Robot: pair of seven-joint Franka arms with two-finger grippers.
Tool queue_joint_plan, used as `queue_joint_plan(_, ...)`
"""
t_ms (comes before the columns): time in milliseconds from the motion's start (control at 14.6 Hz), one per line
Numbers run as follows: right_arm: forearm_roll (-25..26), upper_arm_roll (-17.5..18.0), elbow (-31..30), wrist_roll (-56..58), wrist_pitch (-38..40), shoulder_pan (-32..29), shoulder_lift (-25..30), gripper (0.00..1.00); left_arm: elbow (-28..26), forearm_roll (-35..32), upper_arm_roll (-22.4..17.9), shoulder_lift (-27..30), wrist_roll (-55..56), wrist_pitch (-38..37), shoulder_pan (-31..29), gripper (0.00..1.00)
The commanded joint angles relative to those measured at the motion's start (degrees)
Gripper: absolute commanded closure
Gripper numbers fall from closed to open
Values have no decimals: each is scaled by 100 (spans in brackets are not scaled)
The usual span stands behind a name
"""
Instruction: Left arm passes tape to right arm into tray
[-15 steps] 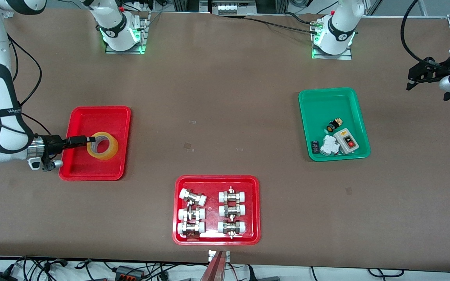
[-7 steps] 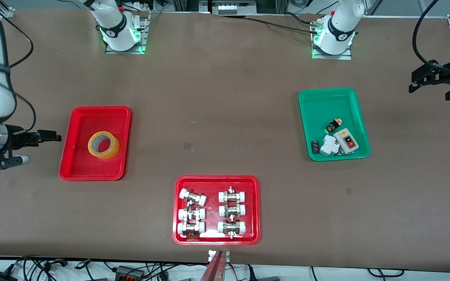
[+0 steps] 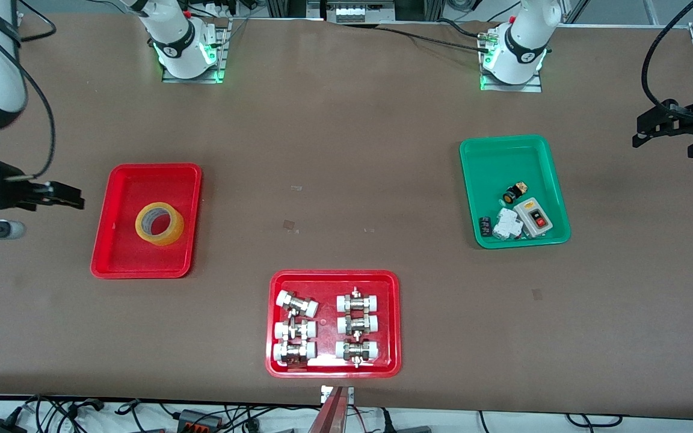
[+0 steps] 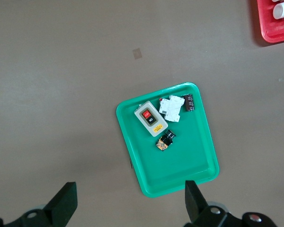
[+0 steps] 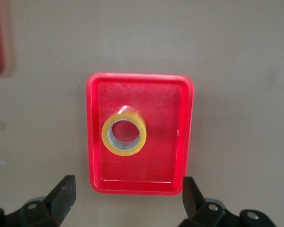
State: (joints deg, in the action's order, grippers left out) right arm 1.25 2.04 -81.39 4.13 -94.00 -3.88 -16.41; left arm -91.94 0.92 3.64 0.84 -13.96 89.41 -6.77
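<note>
We see the tape (image 3: 159,224) lying flat in the red tray (image 3: 119,263) near the worktop's right-arm edge. Our right hand (image 3: 76,198) hangs released just beside it; our left hand (image 3: 640,133), also released, waits over the left-arm edge.

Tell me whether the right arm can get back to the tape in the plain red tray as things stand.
Probably yes. The tape lies alone in the tray, nothing on it. The right pincer hangs open just off the tray's rim at the right arm's end of the table, with nothing between.

Yellow tape roll (image 3: 159,223) lying flat, core up, in plain red tray (image 3: 119,263) — toward right arm's end of table
</note>
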Motion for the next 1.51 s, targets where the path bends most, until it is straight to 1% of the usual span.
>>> queue_joint_plan(0, 42, 7, 335, -175, 216, -16, -46, 0, 45, 75, -13, -14, 60, -12, -8, 0)
queue_joint_plan(343, 33, -54, 273, -176, -320, 62, 156, 0, 45, 84, -13, -32, 34, -12, -17, 0)
queue_joint_plan(480, 95, -194, 142, -176, -530, 185, 252, 0, 53, 84, -13, -32, 25, -12, -43, 0)
queue_joint_plan(685, 112, -405, -376, -167, -908, 353, 551, 0, 53, 84, -13, -32, 8, -12, -52, 0)
queue_joint_plan(823, 147, -406, -692, -140, -1067, 353, 787, 0, 53, 84, -13, -40, -1, -12, -61, 0)
queue_joint_plan(1028, 148, -406, -1385, -132, -1348, 353, 1244, 0, 53, 93, -13, -40, 8, -12, -70, 0)
queue_joint_plan(1234, 130, -397, -1949, -167, -1331, 353, 1649, 0, 53, 93, -13, -40, 8, -12, -70, 0)
queue_joint_plan(1440, 95, -414, -2310, -158, -1296, 335, 1983, 0, 62, 84, -13, -40, -1, -12, -70, 0)
